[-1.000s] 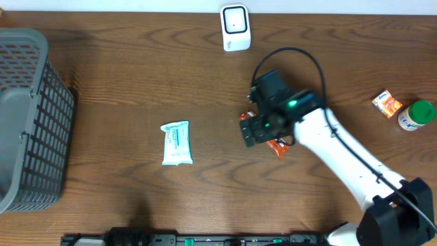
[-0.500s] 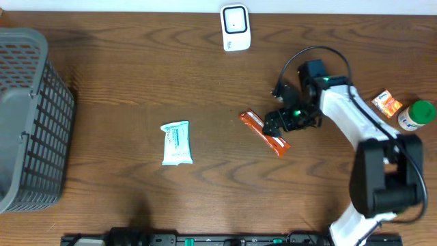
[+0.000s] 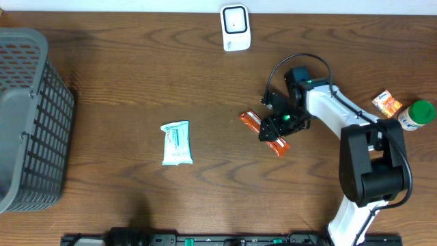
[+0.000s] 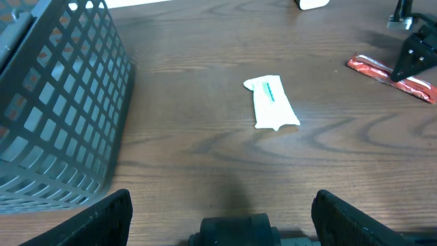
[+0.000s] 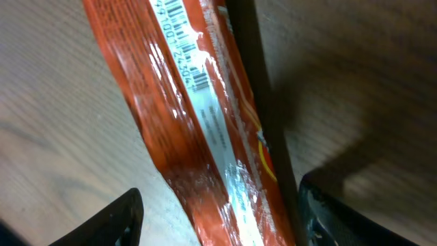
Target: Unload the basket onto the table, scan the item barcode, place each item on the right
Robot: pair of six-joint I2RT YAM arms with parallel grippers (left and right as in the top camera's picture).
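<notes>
Orange snack packet [image 3: 249,120] lies flat on the wooden table [image 3: 136,82], in front of the white scanner [image 3: 235,27], barcode [image 5: 179,34] upward. Right gripper [image 3: 271,128] straddles it, jaws apart. Left gripper [image 4: 231,208] stands wide open, empty.

Glossy crinkled plastic wrapper [image 5: 198,137], smooth wood-grain table [image 3: 136,82] — matt plastic basket [image 3: 54,123]

An orange snack packet [image 5: 198,137] lies on the wooden table [image 5: 61,116], barcode [image 5: 179,37] facing up, between the right gripper's [image 5: 218,215] spread fingertips.
</notes>
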